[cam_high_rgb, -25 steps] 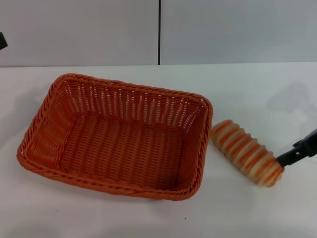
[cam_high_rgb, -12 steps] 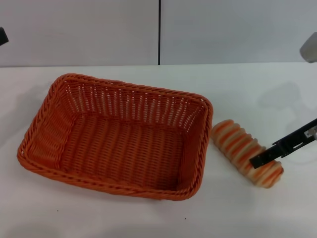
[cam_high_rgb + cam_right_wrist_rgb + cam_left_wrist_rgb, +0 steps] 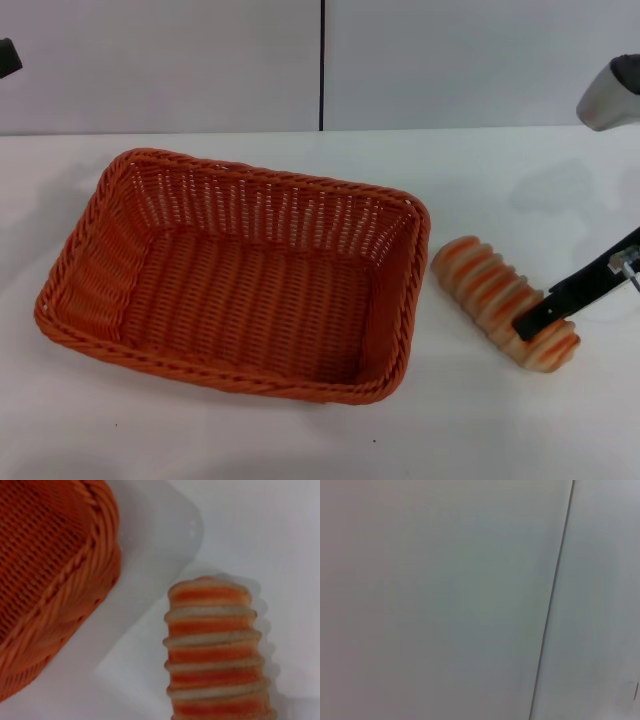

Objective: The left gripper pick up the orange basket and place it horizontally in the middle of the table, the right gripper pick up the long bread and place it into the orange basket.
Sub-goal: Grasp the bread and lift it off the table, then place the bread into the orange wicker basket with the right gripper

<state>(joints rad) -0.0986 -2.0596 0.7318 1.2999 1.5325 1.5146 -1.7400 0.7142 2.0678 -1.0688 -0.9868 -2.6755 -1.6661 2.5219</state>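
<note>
The orange basket (image 3: pixel 240 275) stands empty on the white table (image 3: pixel 300 440), left of the middle, its long side running across the view. The long bread (image 3: pixel 500 315), cream with orange stripes, lies just right of the basket; the right wrist view shows the long bread (image 3: pixel 215 650) beside the basket's rim (image 3: pixel 75 580). My right gripper (image 3: pixel 530 323) reaches in from the right edge, one black finger (image 3: pixel 575 293) lying across the loaf's near end. Its other finger is hidden. Only a black tip of my left gripper (image 3: pixel 6 57) shows, at the far left edge, high above the table.
A grey part of the right arm (image 3: pixel 610 95) hangs at the upper right. A grey wall with a dark vertical seam (image 3: pixel 322 65) stands behind the table. The left wrist view holds only that wall and the seam (image 3: pixel 552 605).
The black finger of my right gripper has come in from the right onto the loaf's near end. The loaf has shifted slightly to the right. The basket has not moved.
</note>
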